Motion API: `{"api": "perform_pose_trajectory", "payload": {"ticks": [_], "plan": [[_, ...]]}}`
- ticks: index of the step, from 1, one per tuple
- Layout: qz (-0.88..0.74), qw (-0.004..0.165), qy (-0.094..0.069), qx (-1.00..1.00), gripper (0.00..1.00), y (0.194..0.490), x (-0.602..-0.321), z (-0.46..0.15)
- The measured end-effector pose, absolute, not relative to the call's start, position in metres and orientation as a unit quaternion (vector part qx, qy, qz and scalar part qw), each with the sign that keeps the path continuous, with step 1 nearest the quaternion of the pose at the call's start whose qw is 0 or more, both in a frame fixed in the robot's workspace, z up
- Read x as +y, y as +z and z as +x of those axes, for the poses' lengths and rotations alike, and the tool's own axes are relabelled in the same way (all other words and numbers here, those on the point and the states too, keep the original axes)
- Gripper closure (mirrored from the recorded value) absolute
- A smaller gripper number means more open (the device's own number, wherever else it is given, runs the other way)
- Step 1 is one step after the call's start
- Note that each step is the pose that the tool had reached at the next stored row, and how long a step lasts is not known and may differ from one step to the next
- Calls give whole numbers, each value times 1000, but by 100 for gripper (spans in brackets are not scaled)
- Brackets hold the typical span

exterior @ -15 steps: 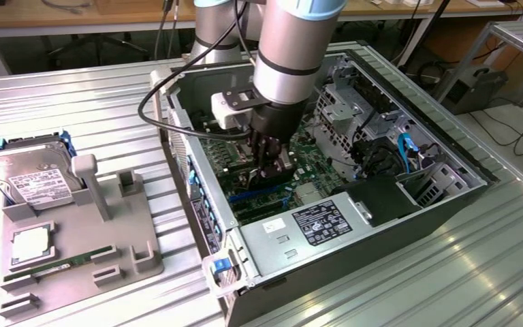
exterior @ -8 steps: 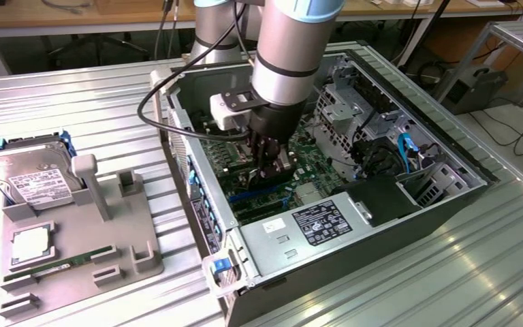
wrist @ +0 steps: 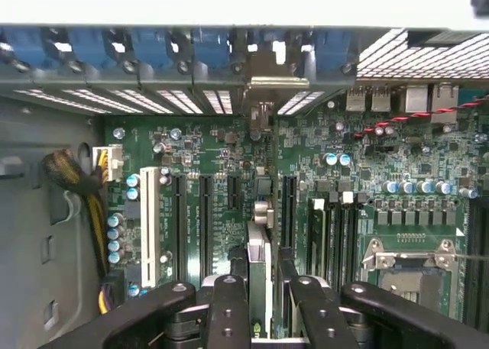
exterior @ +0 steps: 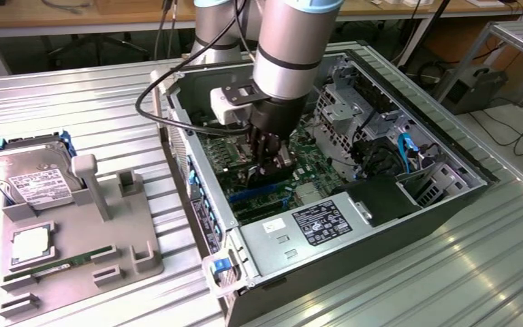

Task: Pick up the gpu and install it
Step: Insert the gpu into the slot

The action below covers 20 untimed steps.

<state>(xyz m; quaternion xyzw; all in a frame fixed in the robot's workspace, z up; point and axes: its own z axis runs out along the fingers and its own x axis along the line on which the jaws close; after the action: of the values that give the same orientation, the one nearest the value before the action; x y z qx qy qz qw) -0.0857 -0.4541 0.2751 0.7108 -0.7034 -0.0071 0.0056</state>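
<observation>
Inside the case (exterior: pixel 443 163), the gripper (exterior: pixel 272 162) clamped the gpu (wrist: pixel 260 276) edge-on, its long axis running toward the rear slot covers (wrist: pixel 176 101) over the motherboard (wrist: pixel 382 181).

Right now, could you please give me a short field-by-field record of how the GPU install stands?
gripper: inside the open computer case, fingers shut on the gpu
gpu: held edge-on above the motherboard, bracket end toward the rear slot covers
seated: cannot tell
hard drive: on the grey fixture tray, the exterior view's left
memory stick: also lying on that tray
</observation>
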Motion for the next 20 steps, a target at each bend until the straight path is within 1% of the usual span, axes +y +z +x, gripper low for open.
{"api": "perform_pose_trajectory", "payload": {"ticks": [3, 4, 5, 8, 12, 13, 15, 16, 17, 18, 20], "plan": [[711, 6, -8, -703, 74, 275, -454, -86], [711, 10, -11, -703, 74, 269, -454, -86], [711, 20, -22, -703, 74, 260, -454, -86], [710, 18, -26, -703, 74, 257, -454, -80], [711, 18, -27, -703, 74, 257, -454, -76], [711, 18, -27, -703, 66, 258, -454, -76], [711, 18, -27, -703, 66, 288, -454, -77], [711, 18, -27, -703, 75, 289, -454, -77], [711, 16, -25, -703, 89, 285, -454, -80], [711, 13, -21, -703, 89, 282, -447, -84], [711, 10, -18, -703, 89, 278, -447, -90]]}}
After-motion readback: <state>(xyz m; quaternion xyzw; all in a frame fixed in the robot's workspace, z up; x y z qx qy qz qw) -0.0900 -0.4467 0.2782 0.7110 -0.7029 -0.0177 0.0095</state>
